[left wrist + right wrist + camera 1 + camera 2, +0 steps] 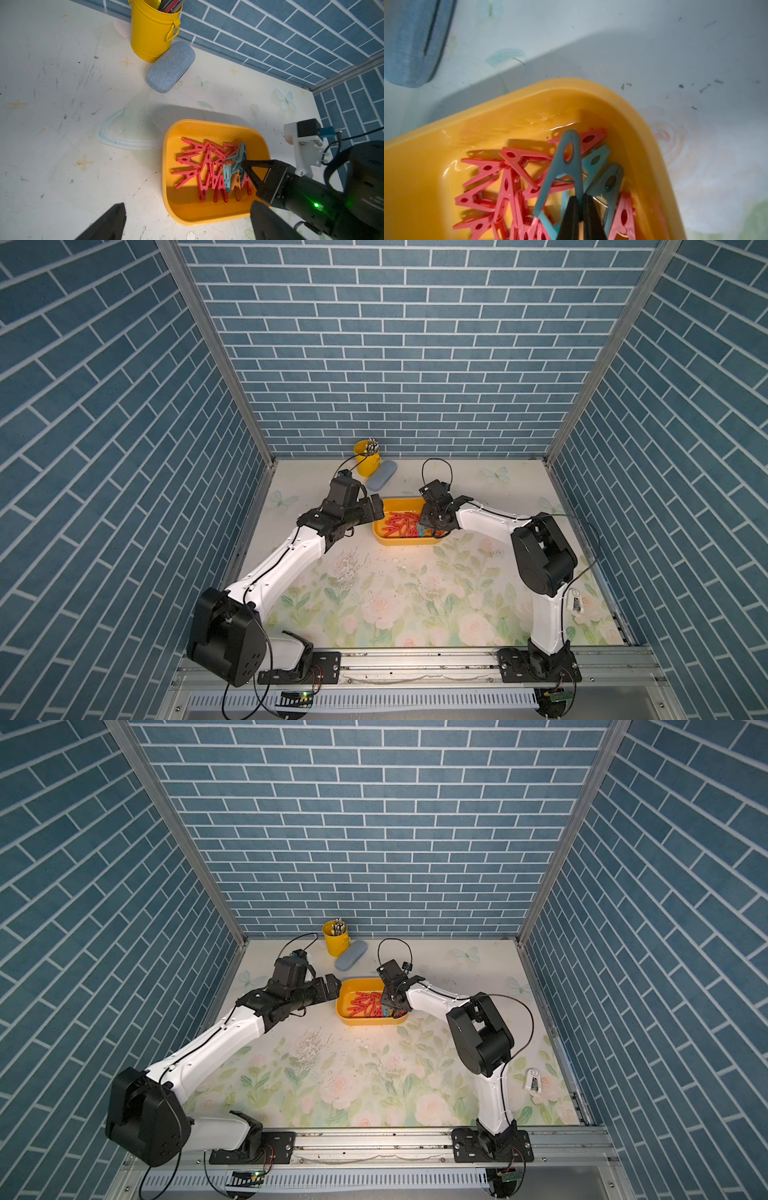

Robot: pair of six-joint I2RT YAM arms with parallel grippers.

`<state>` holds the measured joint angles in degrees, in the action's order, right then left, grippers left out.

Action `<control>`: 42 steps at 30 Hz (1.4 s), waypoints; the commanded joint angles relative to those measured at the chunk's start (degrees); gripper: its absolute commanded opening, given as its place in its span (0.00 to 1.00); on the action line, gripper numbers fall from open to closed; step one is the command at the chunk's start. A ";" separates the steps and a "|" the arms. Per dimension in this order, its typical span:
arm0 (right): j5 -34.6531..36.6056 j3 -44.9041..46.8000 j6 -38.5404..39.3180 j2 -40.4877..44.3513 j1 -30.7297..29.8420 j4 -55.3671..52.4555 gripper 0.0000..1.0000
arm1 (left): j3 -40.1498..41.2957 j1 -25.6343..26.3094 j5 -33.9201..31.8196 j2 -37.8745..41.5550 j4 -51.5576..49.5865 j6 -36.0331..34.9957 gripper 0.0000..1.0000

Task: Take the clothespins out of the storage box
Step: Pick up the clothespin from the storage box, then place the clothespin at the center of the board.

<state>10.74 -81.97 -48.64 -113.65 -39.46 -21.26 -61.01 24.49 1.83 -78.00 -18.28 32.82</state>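
R claw (581, 198) pinched tight on one leg of a teal-blue A-shaped plastic clothespin (566, 164). It sits atop the red plastic clothespins (188, 161) piled in the shallow yellow-orange plastic tray (207, 214) on the floral counter (374, 605). L claw (376, 508) is wide, empty, just beside tray's end.

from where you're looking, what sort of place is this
Probably a robot test booth dressed up like a home, not a real room: brick-print walls on bare metal framing, two arms bolted to a rail, and a flowered table holding a storage box of clothespins.
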 commanded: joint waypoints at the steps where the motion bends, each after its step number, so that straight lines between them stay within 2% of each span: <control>1: 1.99 0.20 3.00 5.54 -0.95 -2.09 0.00 | 0.99 -0.28 0.98 1.42 0.08 0.14 1.00; 7: 3.56 4.17 5.99 11.61 -2.30 -3.46 0.00 | 1.71 -0.19 2.68 2.14 0.27 0.14 0.99; 13: 8.23 9.52 10.10 17.93 -6.79 -6.50 0.00 | 2.63 -0.18 4.05 3.42 0.35 0.14 1.00; 24: 10.70 28.28 10.88 29.69 -16.75 -3.66 0.00 | 1.10 -0.19 2.22 4.84 -3.39 -1.90 0.99; 32: 11.66 37.49 6.76 30.43 -20.88 1.07 0.00 | 1.01 -0.15 2.44 5.66 -4.00 -1.02 1.00; 42: 10.79 41.45 4.75 27.13 -21.97 5.77 0.00 | 1.43 -0.16 2.48 6.28 -4.83 -0.23 1.00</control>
<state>20.58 -41.39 -41.69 -85.47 -61.08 -17.06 -59.11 24.51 4.78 -72.79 -22.09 32.38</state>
